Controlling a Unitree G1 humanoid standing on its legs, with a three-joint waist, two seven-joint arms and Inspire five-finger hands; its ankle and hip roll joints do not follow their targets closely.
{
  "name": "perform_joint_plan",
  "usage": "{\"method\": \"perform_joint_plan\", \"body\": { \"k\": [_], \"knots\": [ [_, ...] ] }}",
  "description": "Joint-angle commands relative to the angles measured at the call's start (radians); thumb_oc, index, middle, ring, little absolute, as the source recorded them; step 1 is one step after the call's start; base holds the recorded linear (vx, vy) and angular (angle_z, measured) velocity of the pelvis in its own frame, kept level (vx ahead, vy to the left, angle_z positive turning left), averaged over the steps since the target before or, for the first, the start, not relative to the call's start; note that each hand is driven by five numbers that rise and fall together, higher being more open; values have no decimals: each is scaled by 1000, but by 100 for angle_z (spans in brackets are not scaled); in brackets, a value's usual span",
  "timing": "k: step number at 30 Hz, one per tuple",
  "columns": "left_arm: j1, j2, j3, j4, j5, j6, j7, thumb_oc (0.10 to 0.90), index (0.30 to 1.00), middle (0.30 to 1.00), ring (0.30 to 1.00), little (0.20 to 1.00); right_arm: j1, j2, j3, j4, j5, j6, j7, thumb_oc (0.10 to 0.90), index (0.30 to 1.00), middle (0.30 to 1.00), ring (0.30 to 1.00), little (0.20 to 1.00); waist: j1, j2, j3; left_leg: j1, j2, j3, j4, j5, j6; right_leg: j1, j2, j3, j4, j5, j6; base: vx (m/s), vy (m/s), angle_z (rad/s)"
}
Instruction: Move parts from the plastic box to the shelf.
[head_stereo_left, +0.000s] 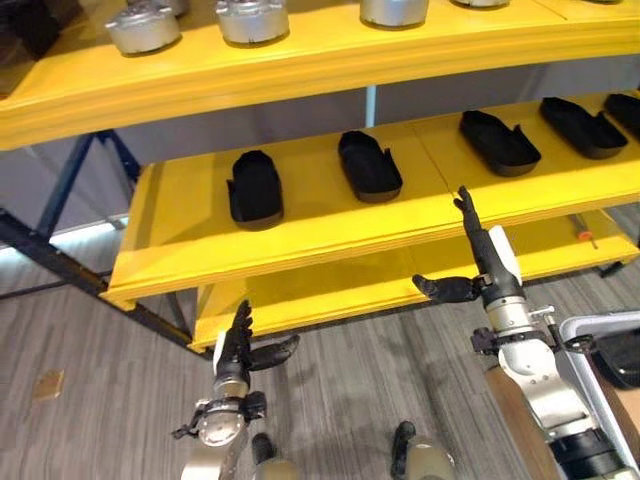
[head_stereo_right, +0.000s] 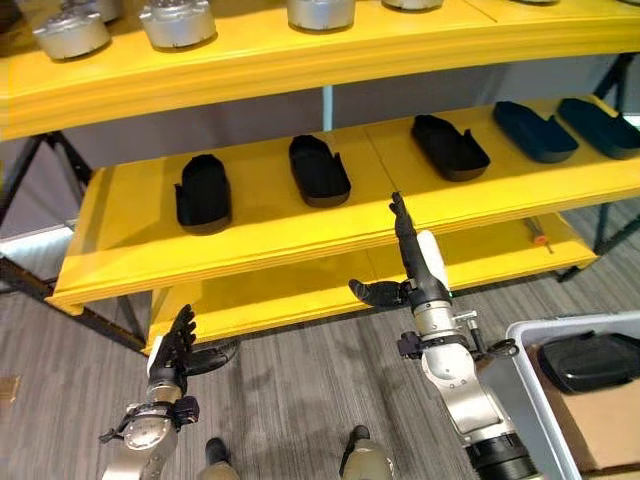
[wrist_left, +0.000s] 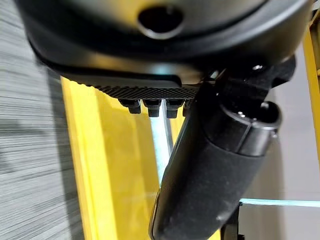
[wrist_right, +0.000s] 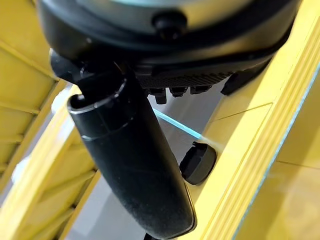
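Shelf (head_stereo_left: 300, 235): I count 5 black parts (head_stereo_left: 256, 187) across mid-frame.
Plastic box (head_stereo_right: 530, 400): lower right, 1 part inside.
Left hand (head_stereo_left: 240, 345): fingers straight, empty.
Right hand (head_stereo_left: 480, 265): fingers straight, empty.

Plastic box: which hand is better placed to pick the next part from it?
Right. The plastic box sits beside the right arm, a black part lying in it. The right hand is open and empty; the left hand, also open, is on the far side.
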Motion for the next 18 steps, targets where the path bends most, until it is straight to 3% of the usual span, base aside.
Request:
{"method": "perform_joint_plan", "body": {
  "k": [1, 3, 4, 5, 6, 10, 11, 18],
  "knots": [
    [-27, 44, 70, -120, 62, -101, 1, 900, 1000, 1000, 1000, 1000, -87, 11, -58, -89, 24, -123, -26, 900, 1000, 1000, 1000, 1000, 23, -30, -5, -67, -199, -128, 32, -91, 22, 230, 145, 7, -267, 69, 20, 72, -98, -7],
    [-4, 38, 73, -130, 62, -106, -1, 900, 1000, 1000, 1000, 1000, -99, 26, -34, -74, 35, -135, -7, 900, 1000, 1000, 1000, 1000, 45, -32, -7, -77, -294, -241, 38, -114, 40, 228, 165, 51, -285, 83, 26, 54, -34, -78],
    [-4, 38, 73, -131, 62, -105, -1, 900, 1000, 1000, 1000, 1000, -100, 26, -34, -73, 35, -135, -7, 900, 1000, 1000, 1000, 1000, 44, -31, -9, -81, -295, -242, 38, -110, 41, 225, 165, 49, -286, 87, 26, 38, 21, -189],
    [5, 36, 76, -148, 56, -112, -3, 900, 1000, 1000, 1000, 1000, -135, 41, -2, -53, 50, -139, 11, 900, 1000, 1000, 1000, 1000, 49, -28, -17, -60, -330, -318, 12, -129, 67, 215, 190, 107, -298, 95, 29, 40, 40, -188],
    [1, 36, 72, -147, 58, -112, -3, 900, 1000, 1000, 1000, 1000, -147, 52, 11, -39, 65, -141, 20, 900, 1000, 1000, 1000, 1000, 51, -27, -24, -30, -322, -326, -23, -126, 81, 211, 206, 138, -307, 102, 28, 72, 64, -136],
    [-21, 46, 54, -136, 61, -111, -8, 900, 1000, 1000, 1000, 1000, -146, 79, 24, -12, 132, -129, 39, 900, 1000, 1000, 1000, 1000, 41, -27, -53, 15, -302, -294, -77, -117, 92, 216, 213, 183, -319, 102, 29, 99, 93, -70],
    [-20, 46, 53, -133, 58, -110, -7, 900, 1000, 1000, 1000, 1000, -137, 86, 21, -21, 148, -127, 51, 900, 1000, 1000, 1000, 1000, 32, -27, -66, 30, -294, -249, -90, -114, 100, 219, 209, 201, -319, 109, 33, 131, 146, -72],
    [-47, 69, 48, -116, 49, -101, 9, 900, 1000, 1000, 1000, 1000, -113, 101, 13, -49, 110, -109, 45, 900, 1000, 1000, 1000, 1000, -4, -18, -65, 78, -275, -130, -128, -139, 147, 153, 214, 317, -221, 99, 50, 82, 115, -75]
  ]
}}
